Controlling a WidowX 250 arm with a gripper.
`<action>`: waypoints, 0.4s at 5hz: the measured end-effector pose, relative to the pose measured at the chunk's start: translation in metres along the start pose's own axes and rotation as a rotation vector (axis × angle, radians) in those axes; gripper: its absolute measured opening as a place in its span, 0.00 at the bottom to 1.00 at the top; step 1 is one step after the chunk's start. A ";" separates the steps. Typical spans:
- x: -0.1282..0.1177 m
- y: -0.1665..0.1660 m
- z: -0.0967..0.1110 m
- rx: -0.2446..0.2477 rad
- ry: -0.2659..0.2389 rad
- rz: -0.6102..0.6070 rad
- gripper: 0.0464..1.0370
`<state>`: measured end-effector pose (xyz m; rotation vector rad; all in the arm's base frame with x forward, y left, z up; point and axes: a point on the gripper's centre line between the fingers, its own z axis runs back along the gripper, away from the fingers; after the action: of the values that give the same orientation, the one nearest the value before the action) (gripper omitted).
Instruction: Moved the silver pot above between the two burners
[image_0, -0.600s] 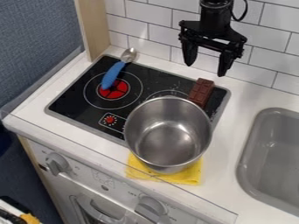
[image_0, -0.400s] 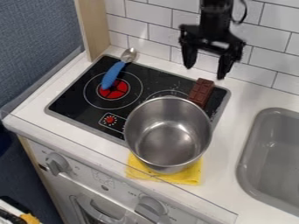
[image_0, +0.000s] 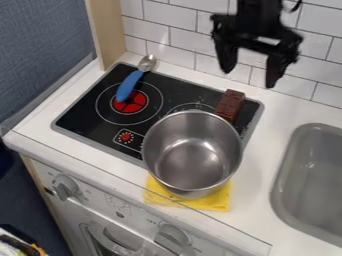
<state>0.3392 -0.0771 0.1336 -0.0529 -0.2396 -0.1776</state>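
Gripper empty, pot at cooktop's front edge.

Gripper (image_0: 249, 78) hangs over the back of the counter by the tiles, fingers wide apart, holding nothing. Chocolate bar (image_0: 230, 105) below it, on the cooktop (image_0: 83, 112). Silver pot (image_0: 192, 155) just in front of the bar, upright, partly over the yellow cloth (image_0: 217, 198). Blue-handled spoon (image_0: 129, 86) lies across the red-centred burner (image_0: 137, 102).

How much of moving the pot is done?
None, it seems: the pot is over the yellow cloth, covering part of the right burner. Nothing is in hand; the gripper hangs open and empty. Left to do: grab the pot and set it between the burners.
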 end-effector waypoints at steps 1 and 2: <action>-0.036 -0.008 0.029 -0.036 -0.031 -0.014 0.96; -0.073 -0.017 0.020 -0.024 0.013 -0.056 0.96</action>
<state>0.2616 -0.0802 0.1362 -0.0689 -0.2258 -0.2368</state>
